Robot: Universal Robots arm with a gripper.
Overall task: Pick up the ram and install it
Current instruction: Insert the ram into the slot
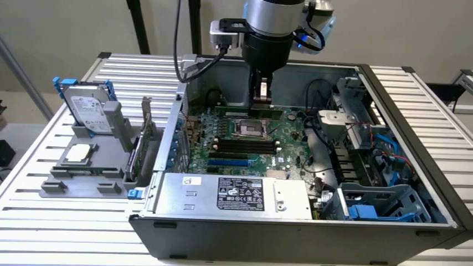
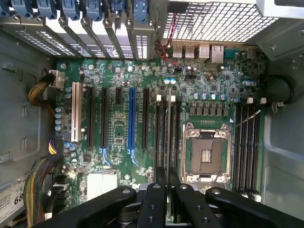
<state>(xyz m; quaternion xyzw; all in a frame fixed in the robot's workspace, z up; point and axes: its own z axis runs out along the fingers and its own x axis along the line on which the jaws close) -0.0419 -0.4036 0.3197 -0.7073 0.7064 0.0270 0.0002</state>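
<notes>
The hand [image 1: 260,98] is pinching the ram [image 1: 247,111] on edge inside the open computer case [image 1: 296,239], just above the motherboard [image 1: 289,148]. In the exterior view the processor socket [image 1: 250,128] lies at six o'clock from the hand. The power supply [image 1: 236,194], further toward six o'clock, carries a label with illegible print.

Open room around ram [image 1: 236,110]; power supply [image 1: 236,194], drive cage [image 1: 380,202] hem motherboard [image 1: 289,139].

My arm [image 1: 267,33] hangs straight down from above, wrist upright. My gripper [image 1: 260,98] points downward, its two black fingers [image 2: 159,194] set close together, pinching the ram [image 2: 168,128] edge-on between them.
</notes>
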